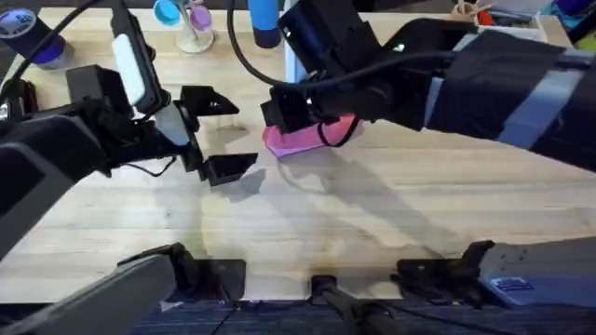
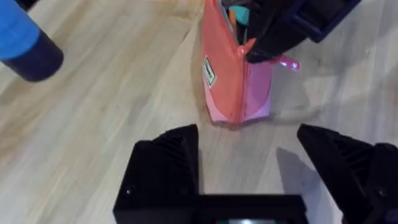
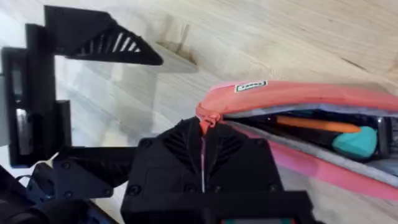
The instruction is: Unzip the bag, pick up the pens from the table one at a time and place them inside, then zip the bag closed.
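The pink pencil pouch [image 1: 307, 137] lies on the light wooden counter [image 1: 307, 223] a little beyond its middle, toward the far edge, partly covered by the right arm that reaches across from the right side. In the right wrist view the pouch [image 3: 292, 96] is open along its top, with the zipper run to the end nearest the camera. Inside the opening lie an orange pen [image 3: 317, 124] and a teal object [image 3: 356, 142] that I cannot identify. A small white label [image 3: 250, 86] is sewn onto the pouch's side.

The right gripper [image 3: 202, 152] sits at the pouch's zipper end with its jaws pressed together on the zipper pull [image 3: 204, 121], the pink tab caught between them. From the left wrist view the same gripper [image 2: 273, 37] is a dark mass at the pouch's near end.

The left gripper [image 1: 216, 135] hovers just beside the pouch on the side toward the left edge of the counter, its jaws spread wide and holding nothing. In its own view the two black fingers [image 2: 168, 158] frame the near end of the pouch [image 2: 233, 87] without touching it.

A dark blue cylinder [image 2: 25, 43] stands on the counter, apart from the pouch, and a clear cup [image 1: 191, 23] with items in it stands near the far edge.
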Action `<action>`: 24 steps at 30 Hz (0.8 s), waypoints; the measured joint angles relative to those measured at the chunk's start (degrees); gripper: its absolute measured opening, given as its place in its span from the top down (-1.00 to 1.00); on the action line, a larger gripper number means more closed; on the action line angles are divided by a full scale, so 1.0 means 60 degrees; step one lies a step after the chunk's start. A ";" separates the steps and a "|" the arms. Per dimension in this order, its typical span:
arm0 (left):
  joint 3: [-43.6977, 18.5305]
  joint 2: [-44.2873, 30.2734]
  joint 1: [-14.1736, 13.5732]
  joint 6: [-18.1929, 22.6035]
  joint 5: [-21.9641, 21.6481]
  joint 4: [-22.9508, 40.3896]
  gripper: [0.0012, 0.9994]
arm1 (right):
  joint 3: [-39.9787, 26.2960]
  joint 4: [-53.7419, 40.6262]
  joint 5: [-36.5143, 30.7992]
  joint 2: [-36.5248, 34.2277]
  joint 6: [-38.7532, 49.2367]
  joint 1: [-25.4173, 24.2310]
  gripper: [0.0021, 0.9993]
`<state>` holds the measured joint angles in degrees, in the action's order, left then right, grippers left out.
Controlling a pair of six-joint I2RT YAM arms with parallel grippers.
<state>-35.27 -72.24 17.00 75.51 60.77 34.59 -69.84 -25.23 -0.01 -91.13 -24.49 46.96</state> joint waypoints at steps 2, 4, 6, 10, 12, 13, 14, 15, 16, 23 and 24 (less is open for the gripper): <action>0.0000 -0.0578 -0.0426 -0.0005 0.0175 -0.0509 -0.99 | 0.0000 0.0004 0.0004 0.0000 0.0001 0.0000 0.94; 0.0000 -0.0894 -0.0598 -0.0007 0.0281 -0.0810 -0.99 | 0.0000 0.0004 0.0004 0.0000 0.0000 0.0000 0.94; 0.0000 -0.1193 -0.0726 -0.0006 0.0479 -0.1160 -1.00 | 0.0000 0.0009 0.0004 0.0000 0.0000 0.0000 0.94; 0.0000 -0.1931 -0.0938 -0.0014 0.1158 -0.2037 -1.00 | 0.0000 0.0015 0.0004 0.0000 0.0000 0.0000 0.94; 0.0000 -0.2114 -0.0991 -0.0010 0.1297 -0.2243 -1.00 | 0.0000 0.0018 0.0002 0.0000 0.0000 0.0000 0.94; 0.0000 -0.2212 -0.1027 -0.0011 0.1374 -0.2349 -1.00 | 0.0000 0.0018 0.0003 0.0000 0.0000 0.0000 0.94; 0.0000 -0.2288 -0.1056 -0.0014 0.1438 -0.2442 -1.00 | 0.0000 0.0022 0.0004 0.0000 0.0000 0.0000 0.94; 0.0000 -0.2366 -0.1096 -0.0011 0.1500 -0.2531 -1.00 | 0.0000 0.0022 0.0002 0.0000 0.0000 0.0000 0.94; 0.0000 -0.2447 -0.1138 -0.0015 0.1575 -0.2648 -1.00 | 0.0000 0.0022 0.0004 0.0000 0.0000 0.0000 0.94; 0.0000 -0.2701 -0.1396 -0.0058 0.1939 -0.3236 -0.87 | 0.0000 0.0029 0.0000 0.0000 0.0000 0.0000 0.94; 0.0000 -0.2701 -0.1431 -0.0120 0.1947 -0.3338 -0.86 | 0.0000 0.0037 0.0004 0.0000 0.0000 0.0000 0.94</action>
<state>-35.27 -88.44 8.42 74.79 72.45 14.56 -69.84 -25.01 0.01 -91.13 -24.49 46.96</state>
